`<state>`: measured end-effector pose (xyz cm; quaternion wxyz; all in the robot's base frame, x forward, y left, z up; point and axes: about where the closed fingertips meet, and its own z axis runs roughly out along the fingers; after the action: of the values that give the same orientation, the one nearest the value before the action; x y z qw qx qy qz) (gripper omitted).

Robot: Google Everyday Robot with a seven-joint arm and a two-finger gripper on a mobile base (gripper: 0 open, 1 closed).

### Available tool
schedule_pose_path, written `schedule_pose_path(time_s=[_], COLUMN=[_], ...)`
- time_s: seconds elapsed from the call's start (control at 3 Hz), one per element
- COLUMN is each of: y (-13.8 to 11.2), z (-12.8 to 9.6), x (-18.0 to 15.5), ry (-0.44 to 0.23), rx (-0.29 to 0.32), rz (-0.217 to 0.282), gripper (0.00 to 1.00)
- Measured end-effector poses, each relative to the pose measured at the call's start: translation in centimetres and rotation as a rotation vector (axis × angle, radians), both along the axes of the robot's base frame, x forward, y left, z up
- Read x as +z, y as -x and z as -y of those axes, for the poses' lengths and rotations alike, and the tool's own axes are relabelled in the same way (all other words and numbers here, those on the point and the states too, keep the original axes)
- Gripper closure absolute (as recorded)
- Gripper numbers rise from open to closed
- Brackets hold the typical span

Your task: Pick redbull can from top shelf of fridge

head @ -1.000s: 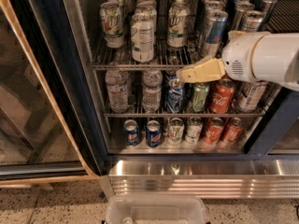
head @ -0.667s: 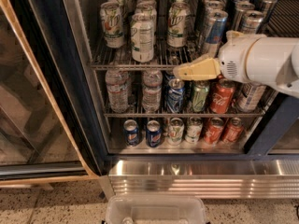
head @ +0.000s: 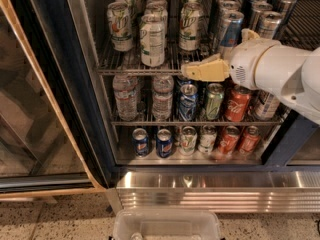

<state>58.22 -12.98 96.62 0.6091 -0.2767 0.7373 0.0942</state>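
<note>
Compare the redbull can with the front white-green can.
The redbull can is slimmer than the white-green can. The redbull can is silver and blue, the white-green can white with green print. The claw, at the top shelf's front rail, hides the redbull can's base; the white-green can shows whole. Both stand upright on that shelf.

Dim fridge [head: 84,59] interior, deep shadow behind the back rows, bright glare streaks on the ribbed steel base panel [head: 210,194], pale gripper [head: 191,71] catching light at the front rail of the top shelf [head: 135,72]

On top shelf [head: 135,72], R side: redbull can [head: 230,31]; pincer [head: 187,71] in front of shelf, below-L of can.
</note>
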Motion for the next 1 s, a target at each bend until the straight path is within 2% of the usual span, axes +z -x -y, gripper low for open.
schedule_pose_path(time_s=[0.33, 0.67, 1.0], y=[-0.2, -2.9, -3.3], z=[0.2, -0.4, -0.4], x=[0.3, -0.3, -0.4], ry=[-0.019, -0.003, -0.007], rx=[-0.026, -0.06, -0.068], rz=[0.039, 0.089, 0.093], gripper=[0.0, 0.0, 0.0])
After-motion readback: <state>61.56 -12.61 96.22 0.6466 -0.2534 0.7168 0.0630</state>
